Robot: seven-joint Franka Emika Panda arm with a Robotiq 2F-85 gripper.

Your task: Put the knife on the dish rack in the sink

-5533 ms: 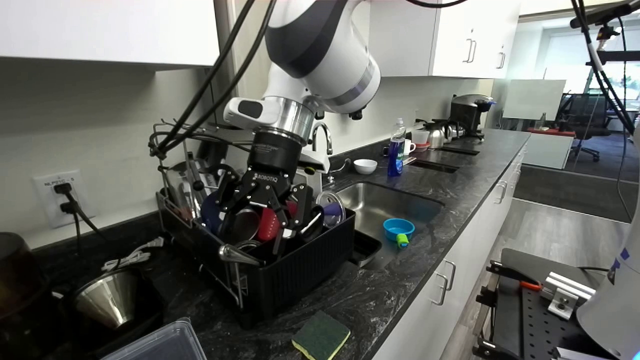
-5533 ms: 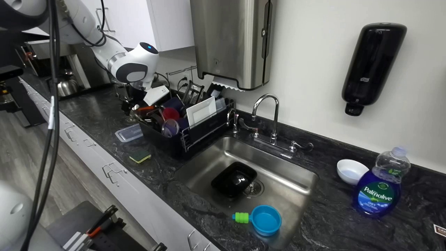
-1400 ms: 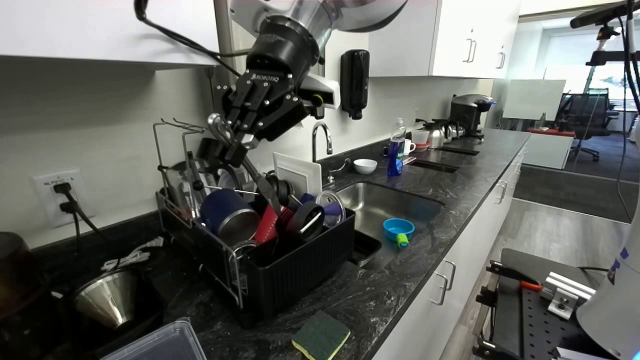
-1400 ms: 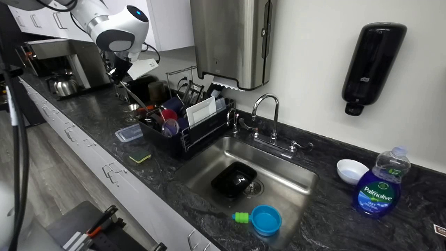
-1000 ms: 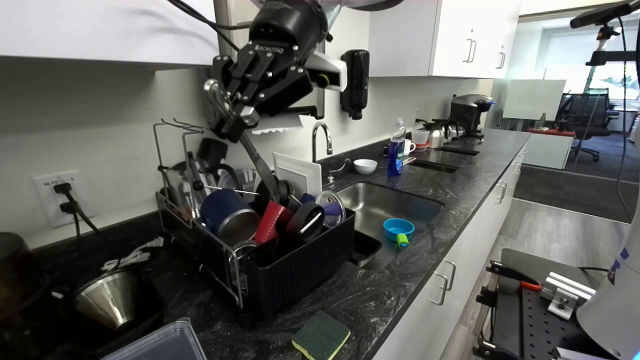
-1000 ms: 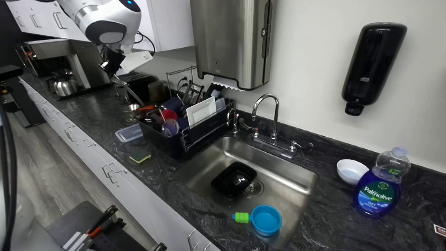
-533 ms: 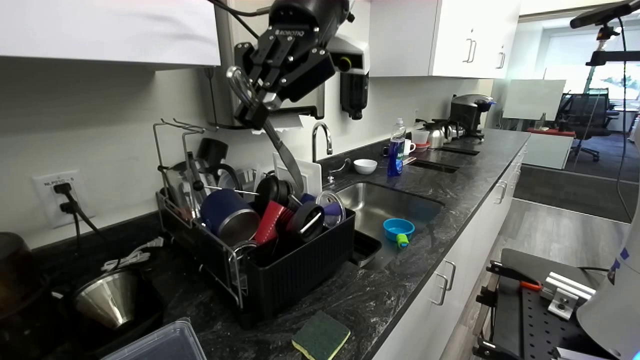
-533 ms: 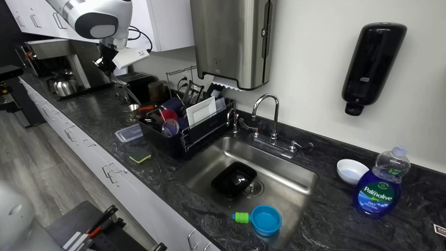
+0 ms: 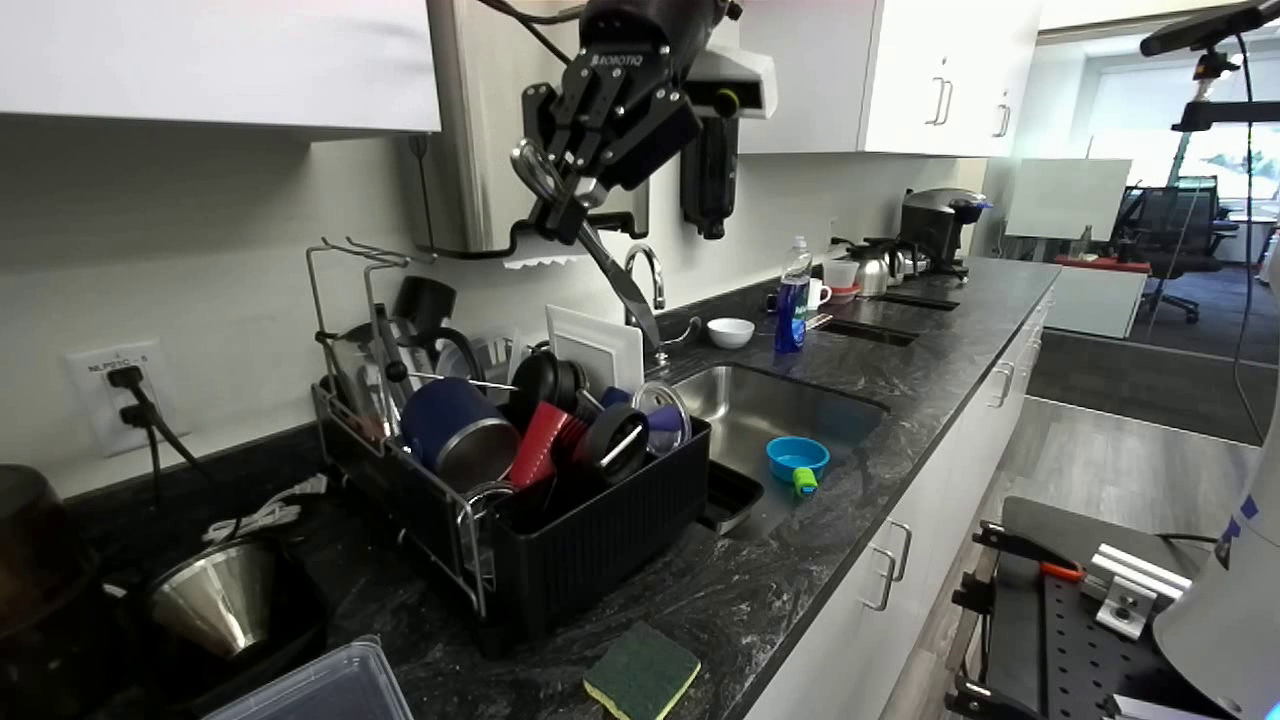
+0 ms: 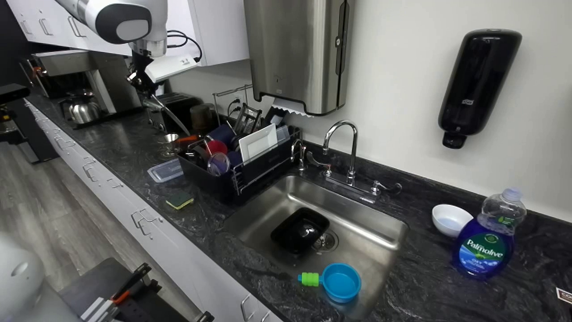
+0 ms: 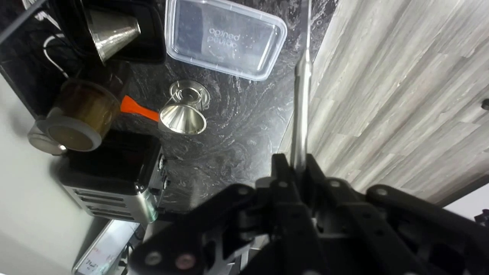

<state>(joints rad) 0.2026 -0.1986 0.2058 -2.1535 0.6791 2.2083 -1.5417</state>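
One gripper (image 11: 299, 162) pinches one knife (image 9: 621, 284) up in the air. One dish rack (image 9: 605, 535) stands beside one sink (image 10: 359, 239).

dish rack (image 9: 615, 530) on countertop (image 10: 201, 219) beside sink (image 10: 359, 246) | container (image 10: 298, 230) in sink | faucet (image 10: 353, 156) behind sink | knife (image 11: 303, 84) in end effector (image 11: 297, 163)

The arm (image 10: 124, 22) hangs high at 10 o'clock in an exterior view. The gripper (image 9: 574, 207) tilts toward 7 o'clock in an exterior view; in the wrist view its fingers (image 11: 281, 170) point to 12, pinched nearly together.
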